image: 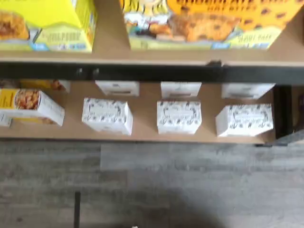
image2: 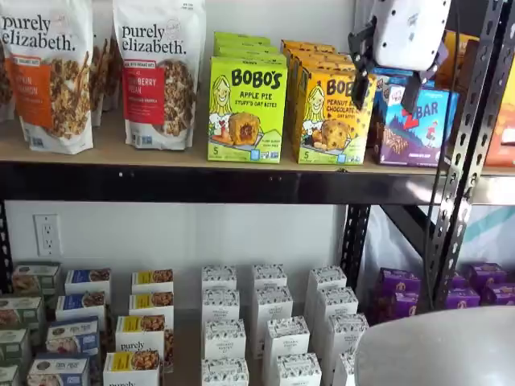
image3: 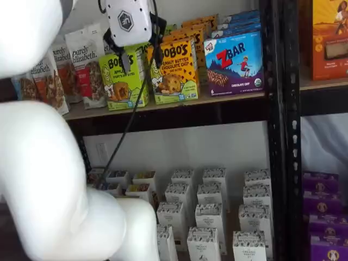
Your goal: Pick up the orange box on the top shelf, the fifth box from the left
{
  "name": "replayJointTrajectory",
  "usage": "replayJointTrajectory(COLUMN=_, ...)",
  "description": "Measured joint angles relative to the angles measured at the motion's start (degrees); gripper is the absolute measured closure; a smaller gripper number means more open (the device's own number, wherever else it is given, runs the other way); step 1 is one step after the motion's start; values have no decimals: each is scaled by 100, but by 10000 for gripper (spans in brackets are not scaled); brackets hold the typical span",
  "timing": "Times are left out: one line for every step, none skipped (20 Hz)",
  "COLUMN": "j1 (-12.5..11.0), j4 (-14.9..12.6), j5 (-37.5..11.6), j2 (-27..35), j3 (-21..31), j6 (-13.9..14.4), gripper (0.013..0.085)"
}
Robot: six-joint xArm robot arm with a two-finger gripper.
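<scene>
Orange box [image2: 328, 117] upright at the front edge of the top shelf [image2: 241, 183], between a lime-green Apple Pie box [image2: 246, 110] just beside it on one side and a blue-purple ZBar box [image2: 413, 122] on the other; more orange cartons lined up behind it. Seen in both shelf views, with the same neighbours [image3: 175, 72]. Granola bags [image2: 159, 72] farther along the same board, well apart from the orange carton. Gripper [image2: 388, 84] in the air in front of the top shelf, white body high, two black fingers [image2: 360, 80] pointing down with a plain gap between them and nothing held. In one shelf view, hanging before the seam between orange box and ZBar box; in the other [image3: 140, 55], before the seam between Apple Pie box and orange box, a black cable [image3: 128, 122] trailing down from it. No visible contact with any carton. White arm [image3: 49, 179] filling the near corner of a shelf view. Lower shelf [image: 142, 133] carrying rows of small white boxes [image2: 273, 338], purple boxes [image2: 398, 291] off to one side. From the wrist view, blurred: orange box [image: 209, 21] and yellow-green carton [image: 47, 23] on the board, black front rail [image: 152, 72], white boxes on the lower board, grey plank floor [image: 152, 185].
</scene>
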Motion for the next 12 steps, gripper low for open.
replayJointTrajectory(j1=-29, j4=-2, j5=-78, j2=72, j3=-43, j6=-29, gripper=130)
replayJointTrajectory(j1=-65, j4=5, j5=-162, j2=152, j3=-91, j6=-63, gripper=130)
replayJointTrajectory(j1=-105, j4=24, j5=-238, j2=228, j3=-139, j6=-102, gripper=130)
replayJointTrajectory(j1=-139, j4=37, j5=-313, j2=299, j3=-186, j6=-135, gripper=130)
replayJointTrajectory(j1=-171, j4=49, j5=-374, j2=374, j3=-237, j6=-165, gripper=130)
replayJointTrajectory(j1=-205, j4=66, j5=-416, j2=453, j3=-295, j6=-198, gripper=130)
replayJointTrajectory(j1=-253, j4=94, j5=-444, j2=567, j3=-383, j6=-242, gripper=130)
replayJointTrajectory(j1=-288, j4=113, j5=-460, j2=657, j3=-454, j6=-276, gripper=130)
replayJointTrajectory(j1=-317, j4=125, j5=-477, j2=745, j3=-523, j6=-304, gripper=130)
replayJointTrajectory(j1=-339, j4=136, j5=-497, j2=812, j3=-576, j6=-326, gripper=130)
replayJointTrajectory(j1=-353, j4=137, j5=-519, j2=874, j3=-627, j6=-341, gripper=130)
replayJointTrajectory(j1=-363, j4=127, j5=-543, j2=957, j3=-698, j6=-353, gripper=130)
